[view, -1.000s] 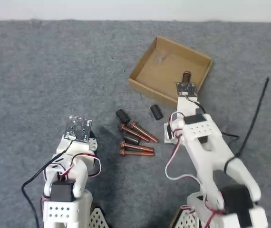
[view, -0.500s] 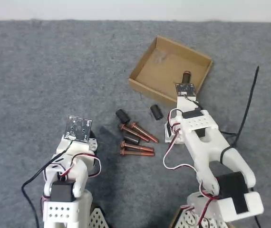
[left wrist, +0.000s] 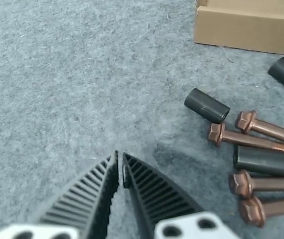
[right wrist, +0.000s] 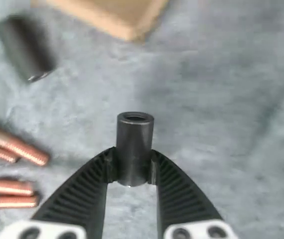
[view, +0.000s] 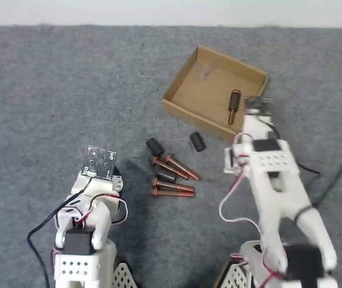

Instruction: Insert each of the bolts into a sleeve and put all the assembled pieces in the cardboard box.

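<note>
Right arm (view: 270, 162) is swinging right, off the box (view: 186, 113) front wall to just beside its right corner, uncovering an assembled bolt (view: 234, 107) lying inside the box, upper right of centre. Right jaws are gripping a black sleeve (right wrist: 134, 144) upright. Left jaws are sitting clenched over bare table (view: 51, 90), lower left. Four loose bolts (view: 174, 168) and three loose sleeves (view: 153, 146) are lying mid-frame below the box.

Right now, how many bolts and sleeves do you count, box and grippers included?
Loose copper bolts on the carpet: 4
Black sleeves: 4, three on the carpet, one sleeve in the right gripper
Copper piece with a dark end, in the cardboard box: 1
Total: 9
</note>
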